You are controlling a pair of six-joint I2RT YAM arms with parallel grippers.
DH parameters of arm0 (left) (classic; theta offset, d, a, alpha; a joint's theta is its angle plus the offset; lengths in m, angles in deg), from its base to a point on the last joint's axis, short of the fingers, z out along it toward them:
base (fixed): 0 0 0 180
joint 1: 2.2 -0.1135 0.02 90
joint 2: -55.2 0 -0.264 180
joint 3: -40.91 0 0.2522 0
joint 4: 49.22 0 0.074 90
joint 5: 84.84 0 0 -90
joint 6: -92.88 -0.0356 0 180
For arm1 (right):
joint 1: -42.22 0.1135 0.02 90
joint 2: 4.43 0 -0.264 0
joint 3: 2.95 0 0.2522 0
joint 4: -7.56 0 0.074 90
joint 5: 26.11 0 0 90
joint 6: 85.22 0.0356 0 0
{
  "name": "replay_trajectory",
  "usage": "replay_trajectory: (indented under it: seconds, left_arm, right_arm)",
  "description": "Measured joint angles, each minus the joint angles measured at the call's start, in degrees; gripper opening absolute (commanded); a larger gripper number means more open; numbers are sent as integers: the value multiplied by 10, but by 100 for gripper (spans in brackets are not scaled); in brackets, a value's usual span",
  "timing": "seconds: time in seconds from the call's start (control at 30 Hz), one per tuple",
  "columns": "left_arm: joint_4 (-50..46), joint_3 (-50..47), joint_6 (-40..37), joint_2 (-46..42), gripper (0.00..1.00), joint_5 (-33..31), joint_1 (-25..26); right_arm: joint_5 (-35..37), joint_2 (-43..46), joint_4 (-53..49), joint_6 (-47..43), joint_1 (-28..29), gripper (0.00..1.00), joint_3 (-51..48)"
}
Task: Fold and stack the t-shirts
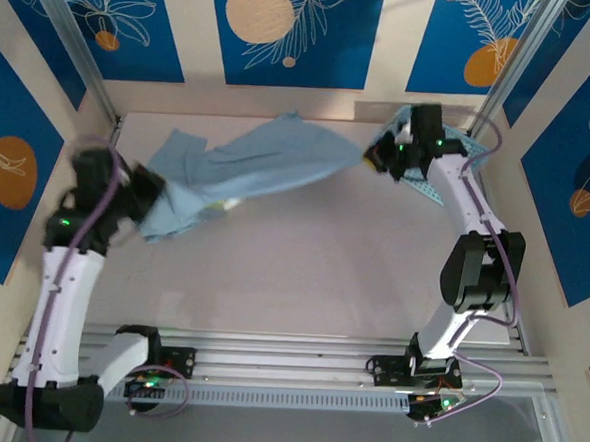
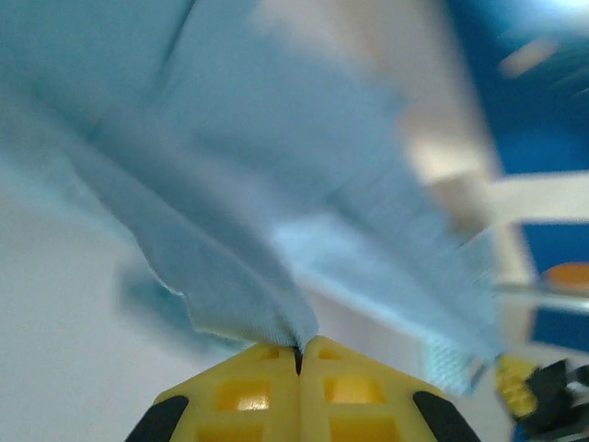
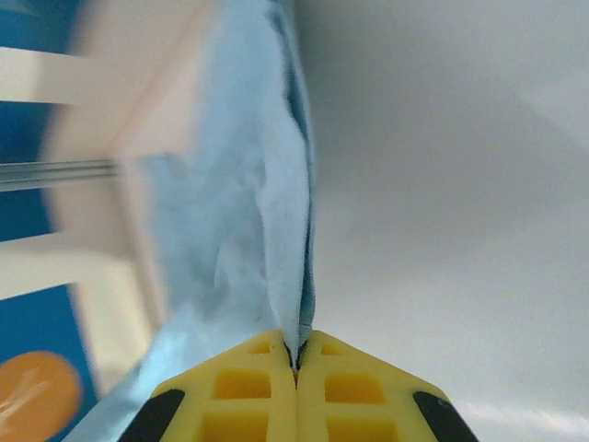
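Note:
A light blue t-shirt (image 1: 248, 163) hangs stretched above the table between both arms. My left gripper (image 1: 154, 194) holds its lower left end; in the left wrist view the yellow fingertips (image 2: 267, 368) are shut on a fold of the t-shirt (image 2: 239, 212). At the back right, my right gripper (image 1: 372, 156) grips the other end. The right wrist view has its yellow fingertips (image 3: 262, 364) pressed together on an edge of the t-shirt (image 3: 248, 221), which rises away from them.
A light blue lattice basket (image 1: 449, 155) sits at the back right corner, partly behind the right arm; a bit of it, the basket (image 2: 451, 354), shows past the cloth. The white table (image 1: 303, 262) lies below. Blue patterned walls enclose the back and sides.

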Motion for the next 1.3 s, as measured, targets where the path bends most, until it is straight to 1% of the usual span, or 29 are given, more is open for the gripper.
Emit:
replay_trajectory:
  seconds: [0.03, 0.1, 0.17, 0.23, 0.33, 0.4, 0.57, 0.73, 0.8, 0.93, 1.1, 1.2, 1.3]
  left_arm:
    - [-9, -69, 26, -18, 0, 4, 33]
    - [-18, -157, 65, -43, 0, 10, 88]
    - [-20, -210, 102, -62, 0, 13, 136]
    - [-19, -229, 134, -68, 0, 12, 174]
    - [-5, -227, 160, -63, 0, 8, 205]
    - [-3, -221, 169, -49, 0, 4, 217]
    - [-5, -213, 186, -14, 0, -9, 231]
    - [-27, -214, 206, -15, 0, -28, 234]
    - [-26, -220, 211, -19, 0, -33, 234]
    - [-26, -237, 220, -14, 0, -33, 234]
    - [-23, -243, 231, 5, 0, -49, 235]
    - [-4, -250, 239, 43, 0, -61, 222]
    - [18, -251, 246, 111, 0, -72, 197]
  right_arm:
    - [24, 18, -4, 2, -2, 0, -49]
    - [60, 53, -19, 6, -10, 0, -117]
    - [92, 87, -37, 8, -21, 0, -158]
    - [119, 114, -52, 7, -29, 0, -178]
    - [153, 142, -63, 6, -39, 0, -199]
    - [167, 160, -70, 4, -46, 0, -221]
    - [189, 182, -97, 2, -57, 0, -265]
    - [226, 190, -119, 7, -61, 0, -294]
    - [230, 191, -121, 9, -68, 0, -304]
    - [232, 176, -122, 9, -88, 0, -310]
    - [233, 155, -121, 11, -88, 0, -311]
    - [230, 149, -118, 16, -82, 0, -314]
    - [224, 121, -111, 17, -74, 0, -313]
